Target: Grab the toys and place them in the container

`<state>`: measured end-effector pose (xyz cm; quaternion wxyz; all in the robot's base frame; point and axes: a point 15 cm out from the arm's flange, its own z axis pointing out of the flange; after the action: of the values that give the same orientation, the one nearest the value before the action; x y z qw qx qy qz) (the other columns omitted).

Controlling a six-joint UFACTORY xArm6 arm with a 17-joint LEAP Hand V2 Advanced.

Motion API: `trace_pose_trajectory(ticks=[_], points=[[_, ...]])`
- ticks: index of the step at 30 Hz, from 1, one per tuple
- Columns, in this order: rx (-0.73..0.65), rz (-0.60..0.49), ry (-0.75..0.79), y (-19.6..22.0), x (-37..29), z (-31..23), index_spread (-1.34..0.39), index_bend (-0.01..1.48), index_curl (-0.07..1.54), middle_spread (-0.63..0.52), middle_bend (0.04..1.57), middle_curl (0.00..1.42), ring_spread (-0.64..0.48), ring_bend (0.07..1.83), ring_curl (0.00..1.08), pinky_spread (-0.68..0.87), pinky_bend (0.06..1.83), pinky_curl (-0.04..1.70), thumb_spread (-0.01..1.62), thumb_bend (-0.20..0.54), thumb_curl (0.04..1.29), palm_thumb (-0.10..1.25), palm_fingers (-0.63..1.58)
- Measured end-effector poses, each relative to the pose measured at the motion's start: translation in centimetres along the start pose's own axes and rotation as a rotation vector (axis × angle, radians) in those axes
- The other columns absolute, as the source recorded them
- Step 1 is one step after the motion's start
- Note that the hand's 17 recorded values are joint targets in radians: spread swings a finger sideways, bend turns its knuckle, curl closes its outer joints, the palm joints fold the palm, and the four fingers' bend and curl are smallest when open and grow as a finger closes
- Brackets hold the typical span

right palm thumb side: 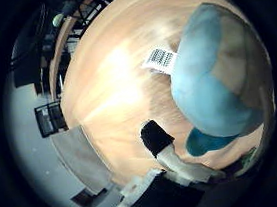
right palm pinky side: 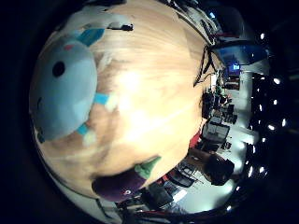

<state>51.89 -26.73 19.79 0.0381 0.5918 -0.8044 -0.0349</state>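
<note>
Closest to the palm is a pale blue plush, a soft round toy that fills the left of the little-finger view. It has a black dot eye, a small pink mark near the upper edge of its face, and teal frills with pale tips sticking out along its side. It lies on the table, a light wooden top with a bright glare across the middle.

Seen from the thumb side, the same plush takes up the right of the frame as a big blue dome with a tan-grey patch on its far side and a darker teal part at the lower edge. A white tag with dark print lies flat on the wood, touching the plush at its upper left edge.

An eggplant toy, dark purple with a green stem cap, lies at the lower middle of the little-finger view, near the table's edge and well apart from the plush.

Only part of the hand shows, at the lower middle of the thumb-side view: a white segment ending in a black tip reaches in over the wood, just beside the teal part of the plush. The tip looks clear of the toy, though I cannot tell for sure. From this I cannot tell how far the fingers are open; nothing is seen held.

No container can be made out in either view.
</note>
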Motion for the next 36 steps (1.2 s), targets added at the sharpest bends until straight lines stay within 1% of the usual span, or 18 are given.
trace_pose_trajectory(ticks=[4, 9, 11, 13, 14, 16, 17, 19, 22, 28, 31, 36], points=[[-0.017, -0.001, -0.004, 0.4, -0.2, 0.1, -0.46, 0.12, 0.24, -0.14, 0.28, 0.37, -0.12, 0.7, 0.25, 0.4, 0.78, 0.17, 1.01, -0.014, 0.3, 0.33, 0.32], [-0.028, -0.001, -0.005, 0.7, -0.2, 0.2, -0.46, 0.13, 0.22, -0.2, 0.36, 0.4, -0.23, 0.85, 0.3, 0.29, 0.83, 0.16, 1.02, -0.009, 0.31, 0.41, 0.42], [-0.032, 0.0, -0.006, 0.8, -0.3, 0.2, -0.46, 0.14, 0.22, -0.22, 0.4, 0.41, -0.27, 0.91, 0.32, 0.2, 0.87, 0.16, 1.03, -0.008, 0.31, 0.45, 0.48], [-0.033, 0.005, -0.006, 0.8, -0.2, 0.3, -0.47, 0.14, 0.21, -0.25, 0.41, 0.42, -0.3, 0.97, 0.34, 0.08, 0.97, 0.18, 1.05, -0.009, 0.32, 0.48, 0.56], [-0.037, 0.005, -0.007, 0.8, -0.1, 0.5, -0.47, 0.14, 0.21, -0.26, 0.42, 0.43, -0.31, 0.98, 0.35, 0.04, 1.0, 0.19, 1.05, -0.01, 0.32, 0.48, 0.57], [-0.042, 0.009, -0.008, 0.9, 0.1, 0.7, -0.47, 0.14, 0.21, -0.29, 0.44, 0.45, -0.33, 1.03, 0.38, -0.1, 1.1, 0.21, 1.07, -0.012, 0.32, 0.5, 0.65], [-0.045, 0.011, -0.009, 0.9, 0.2, 0.9, -0.47, 0.15, 0.21, -0.3, 0.45, 0.45, -0.33, 1.04, 0.38, -0.13, 1.12, 0.22, 1.07, -0.01, 0.32, 0.51, 0.67], [-0.048, 0.014, -0.01, 0.9, 0.3, 1.1, -0.48, 0.16, 0.22, -0.32, 0.49, 0.48, -0.35, 1.07, 0.4, -0.24, 1.18, 0.24, 1.09, -0.01, 0.32, 0.53, 0.73], [-0.054, 0.015, -0.011, 1.0, 0.4, 1.3, -0.49, 0.17, 0.23, -0.36, 0.56, 0.52, -0.36, 1.13, 0.44, -0.36, 1.21, 0.27, 1.11, -0.012, 0.32, 0.56, 0.81], [-0.058, 0.02, -0.014, 1.1, 0.6, 1.5, -0.51, 0.22, 0.28, -0.38, 0.66, 0.6, -0.35, 1.14, 0.47, -0.46, 1.21, 0.29, 1.15, -0.006, 0.32, 0.62, 0.92], [-0.058, 0.02, -0.014, 1.1, 0.6, 1.5, -0.52, 0.29, 0.33, -0.39, 0.7, 0.64, -0.35, 1.14, 0.49, -0.48, 1.17, 0.29, 1.19, 0.001, 0.32, 0.67, 1.03], [-0.055, 0.02, -0.013, 1.1, 0.6, 1.3, -0.53, 0.36, 0.4, -0.38, 0.73, 0.69, -0.34, 1.13, 0.51, -0.5, 1.15, 0.31, 1.23, 0.005, 0.32, 0.74, 1.07]])
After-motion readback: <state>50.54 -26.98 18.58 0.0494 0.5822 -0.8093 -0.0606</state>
